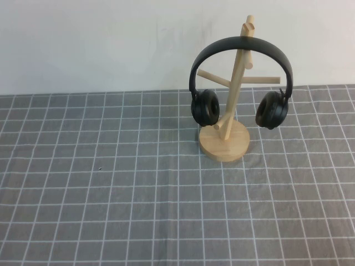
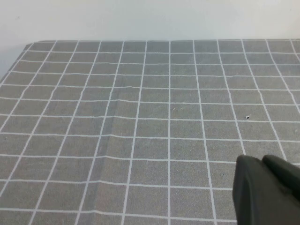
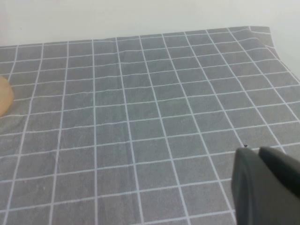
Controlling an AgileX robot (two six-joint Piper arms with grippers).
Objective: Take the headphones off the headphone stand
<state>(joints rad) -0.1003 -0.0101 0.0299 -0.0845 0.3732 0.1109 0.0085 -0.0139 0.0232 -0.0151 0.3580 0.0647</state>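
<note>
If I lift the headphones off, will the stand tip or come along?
Possibly. The headphones straddle the stand with the thin headband over its slanted pole, so a sideways pull could snag a peg. The thick round base should resist tipping on a straight lift. The cups may swing. Neither the left gripper nor the right gripper is near it.

Left gripper (image 2: 268, 191) and right gripper (image 3: 266, 186): matte black, rounded housings

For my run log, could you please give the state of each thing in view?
headphones: hanging on the stand, headband over the pole.
headphone stand: upright on the tablecloth.
tablecloth: spread flat, slightly creased.
left gripper: above bare cloth, holding nothing.
right gripper: above bare cloth, holding nothing.
</note>
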